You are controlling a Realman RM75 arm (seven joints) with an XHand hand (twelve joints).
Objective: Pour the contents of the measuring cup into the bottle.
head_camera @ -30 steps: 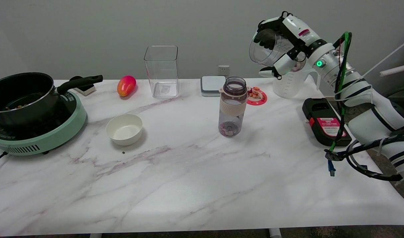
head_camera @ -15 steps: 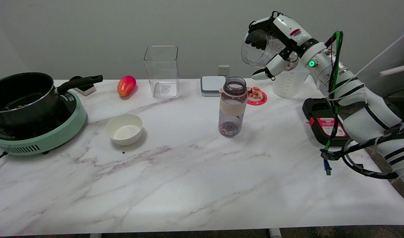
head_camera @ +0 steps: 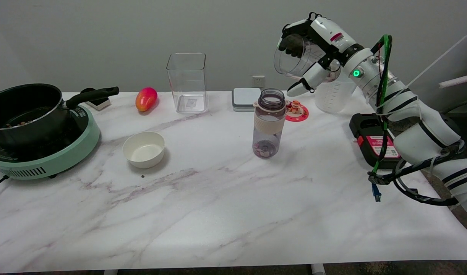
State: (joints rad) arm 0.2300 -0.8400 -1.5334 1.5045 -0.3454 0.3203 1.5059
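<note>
Marble-pattern table (head_camera: 218, 214) fills frame, grey wall behind. Head view: right hand (head_camera: 313, 49) at upper right, fingers wrapped around clear measuring cup (head_camera: 294, 55), cup tipped on side, mouth facing left, raised above and right of bottle (head_camera: 269, 123). Bottle upright at centre, uncapped, small pieces at bottom. White bowl (head_camera: 143, 149) left of it, pot (head_camera: 25, 110) on green cooker (head_camera: 50, 160) at far left
</note>
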